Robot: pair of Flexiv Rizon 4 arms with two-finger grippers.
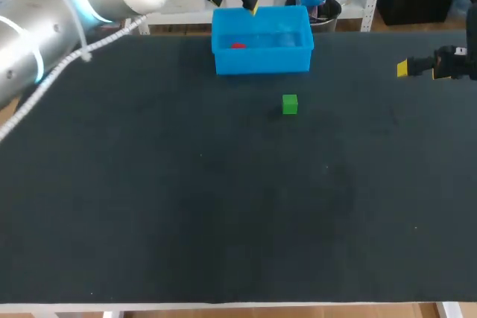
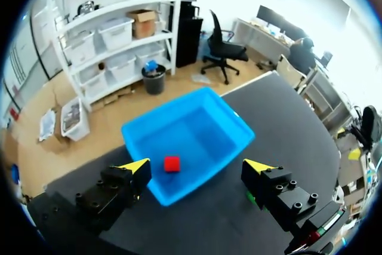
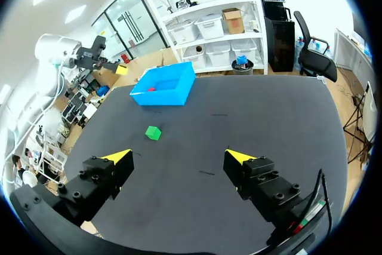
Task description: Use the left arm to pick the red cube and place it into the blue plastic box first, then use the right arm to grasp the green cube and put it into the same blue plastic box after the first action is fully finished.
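The dark surface [image 1: 149, 221] is being viewed from above. Just right of the frame's centre, in its upper half, the green cube [image 1: 290, 104] is being carried by the surface, apart from both tools. Farther back, at the frame's right edge, the right tool [image 3: 179, 155] is being held over the surface. It is released, its yellow-tipped fingers spread wide with nothing between them. In its own wrist view the green cube is being shown well ahead of it, with the box beyond.

In the upper middle of the frame, the blue plastic box [image 1: 261, 61] is being carried at the surface's far edge, near the green cube but not touching it. The red cube [image 1: 238, 45] is being held inside the box, on its floor toward the left side.

Farthest back, the left tool [image 2: 200, 165] is being held above the box's far rim, released and gripping nothing. In its wrist view the red cube is being shown below the gap between its fingers, untouched.
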